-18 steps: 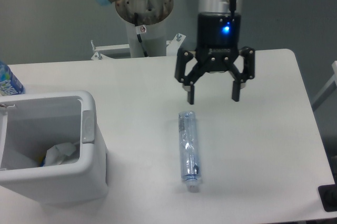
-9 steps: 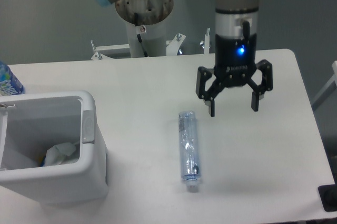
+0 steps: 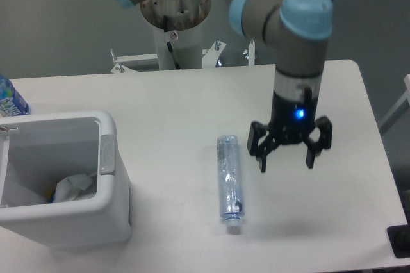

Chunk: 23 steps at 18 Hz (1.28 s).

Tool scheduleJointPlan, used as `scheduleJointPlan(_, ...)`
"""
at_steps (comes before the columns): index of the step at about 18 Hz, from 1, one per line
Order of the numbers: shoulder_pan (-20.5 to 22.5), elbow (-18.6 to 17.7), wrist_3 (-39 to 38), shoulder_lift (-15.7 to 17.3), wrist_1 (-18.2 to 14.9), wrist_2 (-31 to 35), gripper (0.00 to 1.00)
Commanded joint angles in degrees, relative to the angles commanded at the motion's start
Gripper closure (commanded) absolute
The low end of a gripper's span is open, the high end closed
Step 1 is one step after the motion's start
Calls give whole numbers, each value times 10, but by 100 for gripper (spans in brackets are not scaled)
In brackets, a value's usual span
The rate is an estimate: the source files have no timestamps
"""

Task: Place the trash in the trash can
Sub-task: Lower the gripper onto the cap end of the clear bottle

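Observation:
A long clear flattened plastic bottle [image 3: 229,182] lies on the white table, its pale cap pointing toward the front edge. My gripper [image 3: 287,165] hangs open just to the right of the bottle, fingers pointing down, with nothing between them. The white trash can [image 3: 106,157] stands at the front left. Inside it lies a crumpled white wrapper [image 3: 73,189].
A blue-labelled bottle [image 3: 10,99] shows at the far left edge behind the bin. The robot's base column [image 3: 174,13] rises at the back of the table. A dark object [image 3: 400,241] sits at the lower right corner.
The gripper has moved right and toward the front of the table, descending beside the bottle. It stays open. Bottle and bin have not moved.

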Motion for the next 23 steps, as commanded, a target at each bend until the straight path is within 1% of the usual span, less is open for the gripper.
scheduleJointPlan(2, -9, -3, 1, -17, -1, 4, 0)
scheduleJointPlan(5, -31, -1, 6, -51, -1, 6, 0)
scheduleJointPlan(6, -36, -1, 4, -57, -1, 10, 0)
scheduleJointPlan(7, -40, -2, 2, -60, -2, 18, 0)
scheduleJointPlan(10, -66, -19, -2, -69, 3, 42, 0)
scheduleJointPlan(11, -73, -17, -9, -76, 5, 48, 0)
scheduleJointPlan(14, -77, 5, -68, -101, 13, 50, 0)
scheduleJointPlan(18, -86, 8, -73, -113, 22, 70, 0)
scheduleJointPlan(21, -97, 11, -75, -124, 24, 106, 0)
scheduleJointPlan(23, -103, 12, -76, -128, 25, 108, 0)
